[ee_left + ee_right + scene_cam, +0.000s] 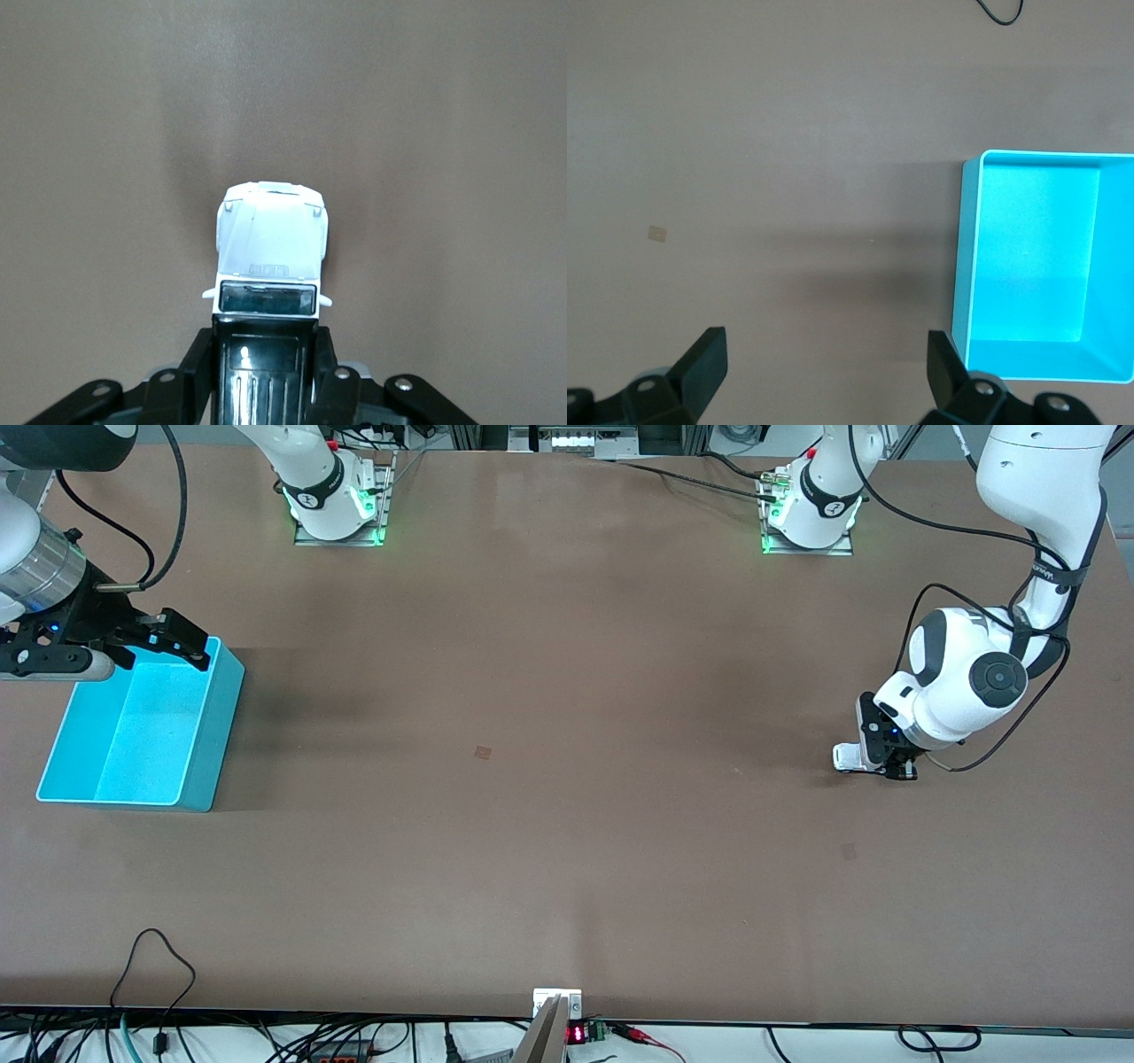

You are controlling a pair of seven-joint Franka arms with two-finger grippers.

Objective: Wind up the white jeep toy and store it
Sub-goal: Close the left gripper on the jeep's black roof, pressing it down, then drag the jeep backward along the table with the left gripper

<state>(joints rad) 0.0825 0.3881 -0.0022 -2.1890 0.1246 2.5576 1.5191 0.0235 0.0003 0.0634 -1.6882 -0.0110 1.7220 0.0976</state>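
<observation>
On brown table (567, 779), left gripper (890, 766) clamps white jeep toy (270, 252)

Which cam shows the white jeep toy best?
Left wrist view: white jeep toy fills mid-frame, hood and windshield clear, rear clamped in the left end effector. Front view shows only a white sliver beside that end effector. Right wrist view: none.

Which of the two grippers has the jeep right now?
The left gripper, down at the table, is shut on the white jeep toy. The right gripper is open and holds nothing, over the blue bin.
</observation>
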